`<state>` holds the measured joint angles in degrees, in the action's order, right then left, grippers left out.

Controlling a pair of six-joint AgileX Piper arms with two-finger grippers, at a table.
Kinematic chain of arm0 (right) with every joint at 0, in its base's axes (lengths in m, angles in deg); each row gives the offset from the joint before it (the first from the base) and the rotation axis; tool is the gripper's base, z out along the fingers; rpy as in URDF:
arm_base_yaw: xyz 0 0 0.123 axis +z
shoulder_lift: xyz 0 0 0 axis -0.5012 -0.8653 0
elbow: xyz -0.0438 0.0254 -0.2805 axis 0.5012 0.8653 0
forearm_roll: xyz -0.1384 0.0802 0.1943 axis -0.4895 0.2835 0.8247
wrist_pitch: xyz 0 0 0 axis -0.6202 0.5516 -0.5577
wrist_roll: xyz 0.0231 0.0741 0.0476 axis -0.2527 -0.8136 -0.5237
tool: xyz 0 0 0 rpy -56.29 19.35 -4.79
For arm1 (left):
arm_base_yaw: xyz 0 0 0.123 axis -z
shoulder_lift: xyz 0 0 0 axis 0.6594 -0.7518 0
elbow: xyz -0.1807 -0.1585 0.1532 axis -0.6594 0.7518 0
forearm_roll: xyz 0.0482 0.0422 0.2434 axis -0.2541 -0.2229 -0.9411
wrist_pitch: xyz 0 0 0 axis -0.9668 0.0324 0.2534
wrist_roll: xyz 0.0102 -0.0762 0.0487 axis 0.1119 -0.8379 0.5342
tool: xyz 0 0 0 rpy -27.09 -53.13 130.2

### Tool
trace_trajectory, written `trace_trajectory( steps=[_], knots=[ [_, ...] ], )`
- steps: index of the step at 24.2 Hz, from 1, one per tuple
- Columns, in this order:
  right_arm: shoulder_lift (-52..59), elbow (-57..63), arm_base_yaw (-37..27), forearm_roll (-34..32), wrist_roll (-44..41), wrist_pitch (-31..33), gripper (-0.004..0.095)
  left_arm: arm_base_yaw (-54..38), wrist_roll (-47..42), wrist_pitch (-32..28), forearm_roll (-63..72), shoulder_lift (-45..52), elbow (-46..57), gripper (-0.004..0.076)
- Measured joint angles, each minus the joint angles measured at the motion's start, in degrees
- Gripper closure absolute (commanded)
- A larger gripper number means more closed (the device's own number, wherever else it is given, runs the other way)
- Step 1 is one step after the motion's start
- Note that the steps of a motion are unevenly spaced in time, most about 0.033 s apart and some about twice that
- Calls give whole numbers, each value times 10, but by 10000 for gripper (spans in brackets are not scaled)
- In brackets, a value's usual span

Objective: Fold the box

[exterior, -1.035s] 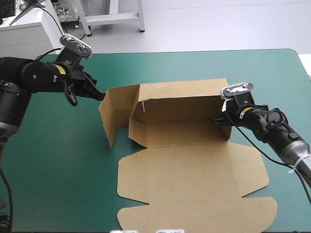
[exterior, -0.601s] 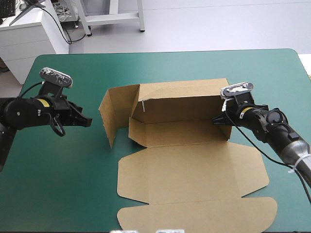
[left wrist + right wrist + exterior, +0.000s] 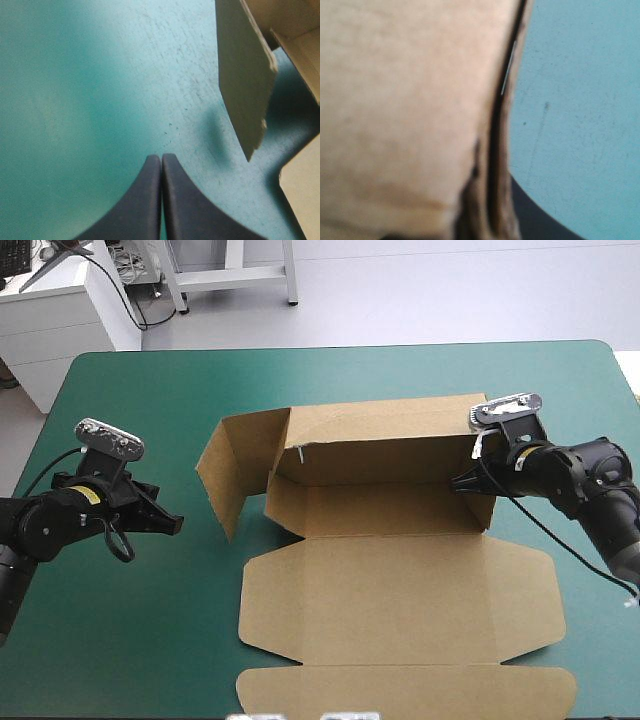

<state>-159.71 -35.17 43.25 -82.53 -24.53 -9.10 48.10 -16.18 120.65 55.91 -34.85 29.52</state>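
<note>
Only the right gripper (image 3: 459, 483) is clamping the box (image 3: 400, 590) by its three-o'clock wall while the left gripper (image 3: 175, 526) is idling, fingers together, at nine o'clock, probably risking the free flap (image 3: 235, 465) swinging open.

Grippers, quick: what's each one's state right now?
Left gripper: shut, holding nothing.
Right gripper: shut on the box.

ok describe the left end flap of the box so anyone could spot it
The brown box lies on the teal-green table, its lid flat. At its left end, facing the left gripper, the flap stands upright. It alone splays outward, untucked.
</note>
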Motion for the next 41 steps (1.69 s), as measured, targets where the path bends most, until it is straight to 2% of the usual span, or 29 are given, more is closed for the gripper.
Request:
trace_trajectory(
  steps=[2, 5, 11, 15, 18, 20, 24, 26, 28, 32, 39, 41],
  knots=[
    [-12, -15, -1, 28, 17, 33, 921, -1, 0, -18, 0, 0, 0, 733],
    [-51, -16, -1, 46, 19, 45, 921, -2, 0, -26, 0, 0, 0, 733],
    [-135, -49, -3, 46, 19, 19, 921, -2, -2, -27, 2, 0, 0, 733],
    [-195, -98, -5, 42, 19, -24, 900, -2, -11, -27, 17, 0, 0, 733],
    [-237, -134, -6, 40, 19, -31, 782, -2, -14, -27, 22, 0, 0, 733],
    [-263, -157, -7, 40, 21, -31, 653, -2, -14, -27, 24, 0, 0, 733],
    [-300, -178, -6, 54, 36, -9, 330, -2, -15, -23, 29, 0, 0, 733],
    [-307, -179, -5, 63, 43, 1, 219, -2, -15, -20, 33, 0, 0, 733],
    [-310, -182, -4, 71, 49, 10, 182, -2, -15, -18, 36, 0, 0, 733],
    [-297, -212, -3, 73, 54, 46, 183, -2, -15, -17, 41, 0, 0, 733],
    [-235, -367, -3, 65, 55, 215, 183, -2, -15, -16, 44, 0, 0, 733],
    [-232, -394, -3, 54, 55, 226, 183, -2, -15, -16, 44, 0, 0, 733]
  ],
)
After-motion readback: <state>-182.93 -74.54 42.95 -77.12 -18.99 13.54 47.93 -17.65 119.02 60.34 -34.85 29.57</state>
